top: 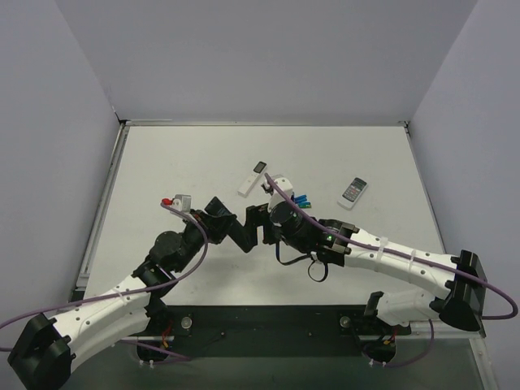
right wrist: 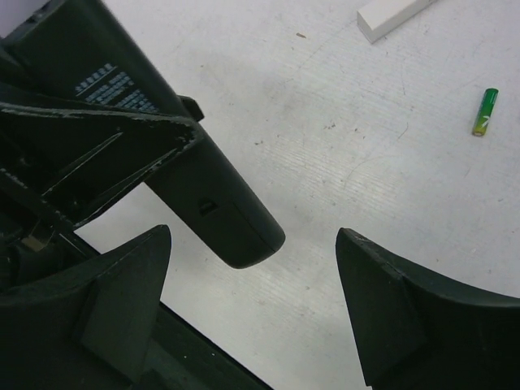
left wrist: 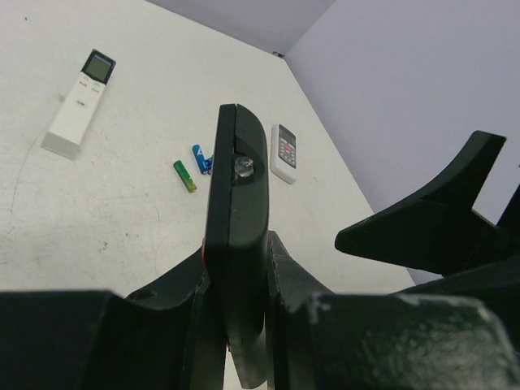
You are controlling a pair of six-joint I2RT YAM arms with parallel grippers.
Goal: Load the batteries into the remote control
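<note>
Two sets of fingers meet well above the white surface (left wrist: 122, 227), near its middle. The left fingers (left wrist: 278, 284) pinch the black remote control (left wrist: 236, 211) by its long sides, so that it stands on edge and lifted, with its rounded end pointing away from the wrist. The right fingers (right wrist: 130, 292) are spread wide. In the right wrist view the remote's rounded end sits in the gap between them, nearer one finger and apparently touching neither. Just beyond the held remote, one green battery (left wrist: 184, 175) lies flat on the surface, with small blue cells (left wrist: 201, 157) just beside it. A second green cell cannot be made out. Farther out and to the left lies a slim white stick remote (left wrist: 79, 103) with a dark end. A short white remote (left wrist: 283, 152) with a grey keypad lies to the right of the cells, well apart from the stick remote.
</note>
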